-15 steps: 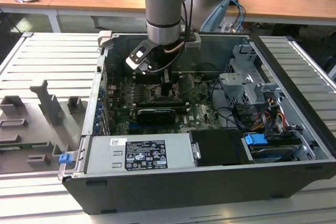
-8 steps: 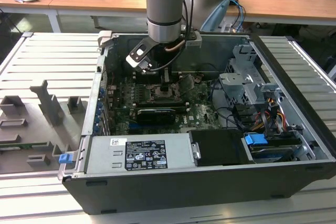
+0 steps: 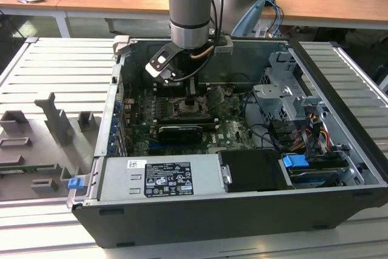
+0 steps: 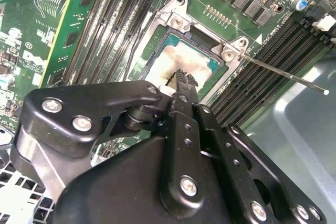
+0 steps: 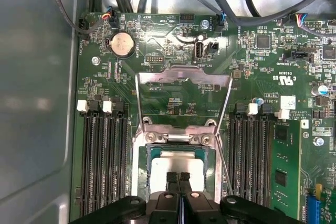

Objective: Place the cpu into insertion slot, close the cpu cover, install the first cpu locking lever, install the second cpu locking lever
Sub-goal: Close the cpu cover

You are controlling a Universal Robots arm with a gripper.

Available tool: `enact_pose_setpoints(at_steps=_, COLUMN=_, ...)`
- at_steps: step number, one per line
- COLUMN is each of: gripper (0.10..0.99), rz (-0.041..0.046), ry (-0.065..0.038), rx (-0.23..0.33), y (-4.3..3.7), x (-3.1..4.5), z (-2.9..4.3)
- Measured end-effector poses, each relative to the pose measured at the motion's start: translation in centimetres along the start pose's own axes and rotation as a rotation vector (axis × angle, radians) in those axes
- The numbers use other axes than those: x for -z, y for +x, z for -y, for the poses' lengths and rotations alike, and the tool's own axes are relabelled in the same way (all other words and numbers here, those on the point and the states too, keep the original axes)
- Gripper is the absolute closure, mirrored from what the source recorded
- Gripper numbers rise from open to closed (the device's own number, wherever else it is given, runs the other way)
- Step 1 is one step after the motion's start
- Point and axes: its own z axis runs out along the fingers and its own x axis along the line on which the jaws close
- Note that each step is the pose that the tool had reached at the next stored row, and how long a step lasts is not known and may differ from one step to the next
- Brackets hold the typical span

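Observation:
The cpu (image 5: 178,160) lies flat in the insertion slot (image 5: 140,174), its pale face smeared in the middle (image 4: 185,59). The cpu cover (image 5: 181,75) stands open, tilted up from its hinge, and green board shows through its cut-out. My gripper (image 5: 178,177) hangs just over the cpu with both fingers pressed together and nothing between them; its tips (image 4: 182,77) sit above the chip's middle. A thin locking lever (image 4: 283,74) sticks out from the slot's corner, unlatched. In the exterior view my gripper (image 3: 190,98) reaches down into the case over the slot (image 3: 193,111).
Black memory slots (image 5: 102,156) flank the slot on both sides, with a green module (image 5: 286,166) fitted. A long black card (image 3: 179,133), the power supply (image 3: 160,177), a drive cage (image 3: 285,98) and cables (image 5: 236,3) crowd the open case.

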Motion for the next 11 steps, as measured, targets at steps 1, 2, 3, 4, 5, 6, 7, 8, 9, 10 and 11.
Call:
enact_pose_setpoints(at_steps=1, gripper=0.980, rz=0.0000, ry=0.000, rx=0.000, y=0.01, x=0.37, z=-0.02)
enact_pose_setpoints(at_steps=2, gripper=0.980, rz=-0.0001, ry=0.000, rx=0.000, y=0.01, x=0.54, z=-0.03)
enact_pose_setpoints(at_steps=3, gripper=0.980, rz=0.0000, ry=0.000, rx=0.000, y=0.01, x=0.67, z=-0.04)
enact_pose_setpoints(at_steps=4, gripper=0.980, rz=0.0000, ry=0.000, rx=0.000, y=0.01, x=0.79, z=-0.05)
enact_pose_setpoints(at_steps=5, gripper=0.980, rz=0.0000, ry=0.000, rx=0.000, y=0.02, x=0.89, z=-0.06)
enact_pose_setpoints(at_steps=6, gripper=0.980, rz=0.0000, ry=0.000, rx=0.000, y=0.02, x=0.96, z=-0.06)
enact_pose_setpoints(at_steps=7, gripper=0.980, rz=0.0000, ry=0.000, rx=0.000, y=0.02, x=1.03, z=-0.07)
enact_pose_setpoints(at_steps=8, gripper=0.980, rz=0.0000, ry=0.000, rx=0.000, y=0.02, x=1.08, z=-0.07)
enact_pose_setpoints(at_steps=9, gripper=0.980, rz=-0.0001, ry=0.000, rx=0.000, y=0.02, x=1.14, z=-0.08)
enact_pose_setpoints(at_steps=10, gripper=0.980, rz=-0.0001, ry=0.000, rx=0.000, y=0.02, x=1.23, z=-0.08)
enact_pose_setpoints(at_steps=11, gripper=0.980, rz=0.0000, ry=0.000, rx=0.000, y=0.03, x=1.43, z=-0.09)
